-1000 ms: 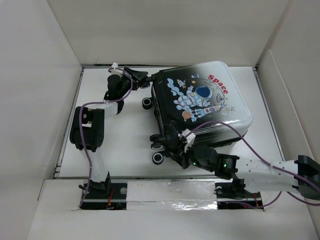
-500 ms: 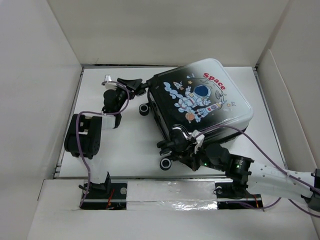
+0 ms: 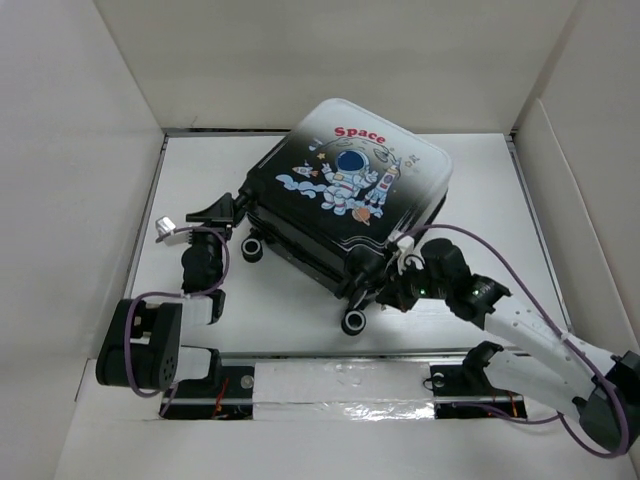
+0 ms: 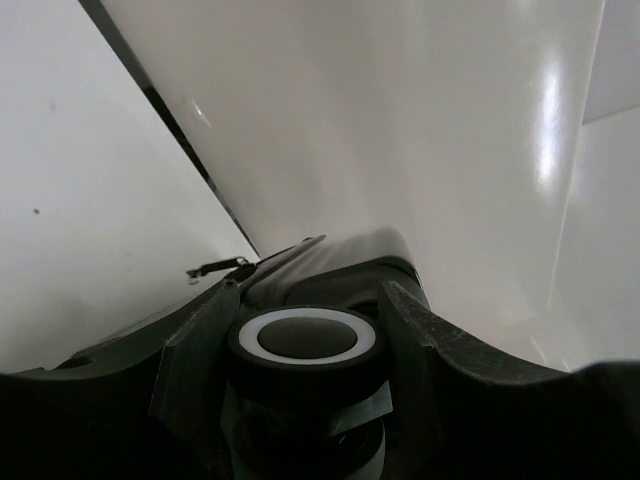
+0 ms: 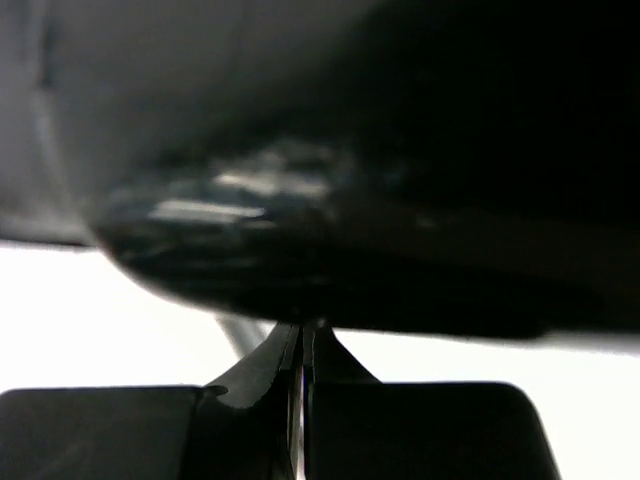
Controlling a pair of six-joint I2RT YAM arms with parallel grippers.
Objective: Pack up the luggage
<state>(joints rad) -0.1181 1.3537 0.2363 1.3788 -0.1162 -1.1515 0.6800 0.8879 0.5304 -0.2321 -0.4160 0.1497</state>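
Luggage (image 3: 345, 200) is swinging counterclockwise since earlier, sitting mid-table; left gripper (image 4: 308, 300) is clamping a wheel (image 4: 308, 338), right gripper (image 5: 302, 340) is pressing together at its near corner. Stiff, slick shell, so wheels are looking grabbable.

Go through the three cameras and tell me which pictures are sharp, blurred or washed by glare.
Top external: evenly lit and sharp, the print on the luggage readable, only soft shadows under it. Left wrist: the wheel is crisp, with glare streaks on the white wall at right. Right wrist: badly out of focus, the luggage a dark smear above a blown-out white band.
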